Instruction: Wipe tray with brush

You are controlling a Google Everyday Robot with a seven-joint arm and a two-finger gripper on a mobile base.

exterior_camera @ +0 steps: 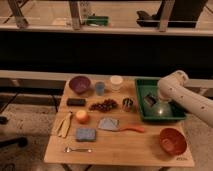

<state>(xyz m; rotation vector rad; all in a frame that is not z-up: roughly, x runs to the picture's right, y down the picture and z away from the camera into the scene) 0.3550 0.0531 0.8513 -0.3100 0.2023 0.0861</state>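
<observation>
Dark-green tray lies beneath the gripper, grip state indeterminable; a misaligned descent could knock the brush, just beside it, away.

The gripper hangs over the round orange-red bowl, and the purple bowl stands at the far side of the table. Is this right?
Not quite. The camera view shows the gripper over the dark-green tray, not over the orange-red bowl, which sits apart from it, nearer the camera. The purple bowl does stand at the far side of the table.
</observation>
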